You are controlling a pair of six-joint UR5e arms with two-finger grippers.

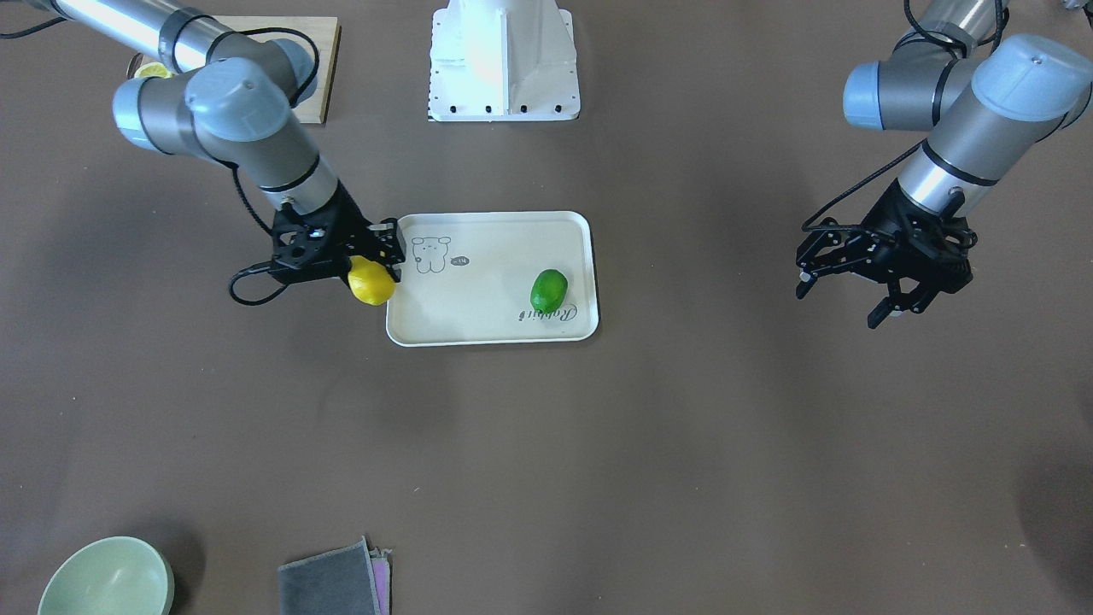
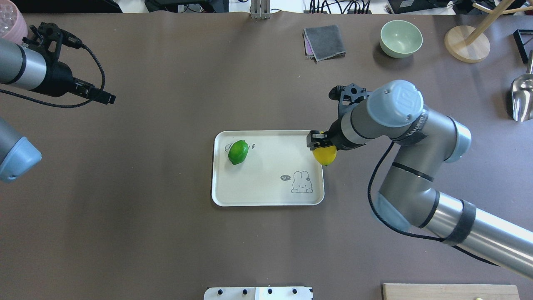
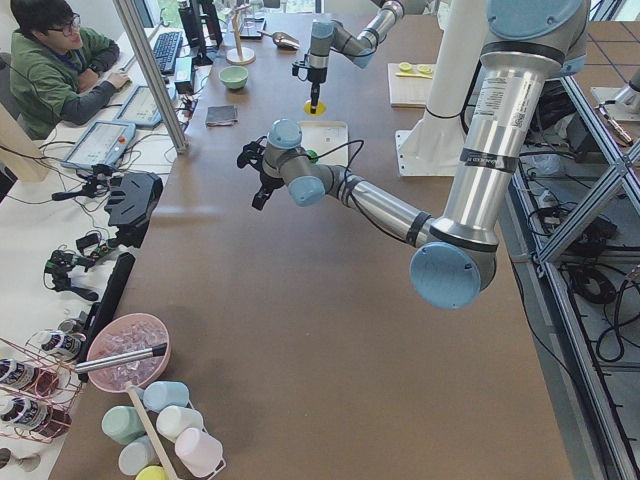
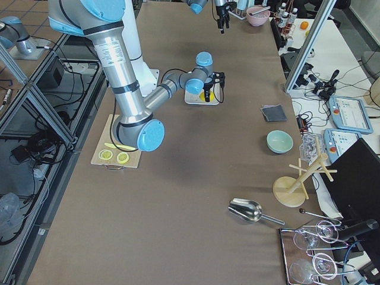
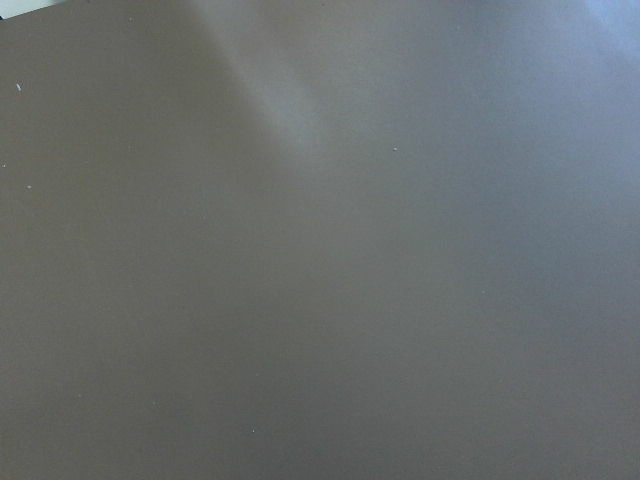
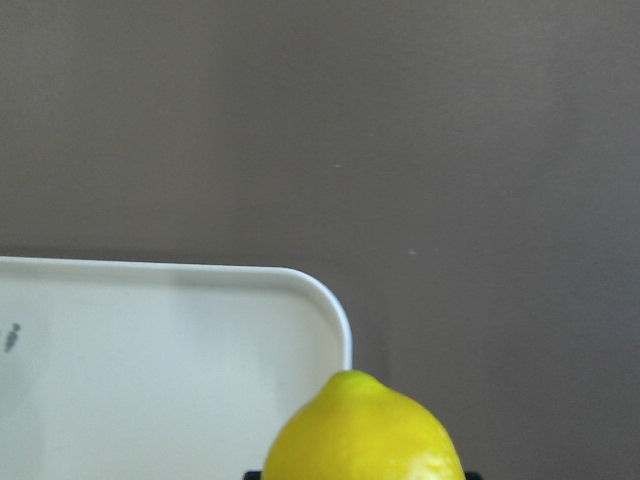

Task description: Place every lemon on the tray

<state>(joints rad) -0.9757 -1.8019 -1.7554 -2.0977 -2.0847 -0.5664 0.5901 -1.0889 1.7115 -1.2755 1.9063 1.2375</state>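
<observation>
The cream tray (image 2: 266, 191) (image 1: 487, 320) lies mid-table with a rabbit drawing. The green lemon (image 2: 237, 152) (image 1: 548, 290) rests on it near the "Rabbit" script. My right gripper (image 2: 321, 146) (image 1: 376, 272) is shut on the yellow lemon (image 2: 325, 155) (image 1: 371, 282) and holds it above the tray's edge. In the right wrist view the yellow lemon (image 6: 362, 430) hangs over the tray's rounded corner (image 6: 320, 300). My left gripper (image 1: 845, 299) (image 2: 89, 93) is open and empty, raised far from the tray.
A wooden cutting board (image 1: 307, 68) with lemon slices (image 1: 154, 70) lies near the robot's right side. A green bowl (image 2: 401, 38), a grey cloth (image 2: 325, 41), a wooden stand (image 2: 466, 43) and a metal scoop (image 2: 522, 98) sit at the far side.
</observation>
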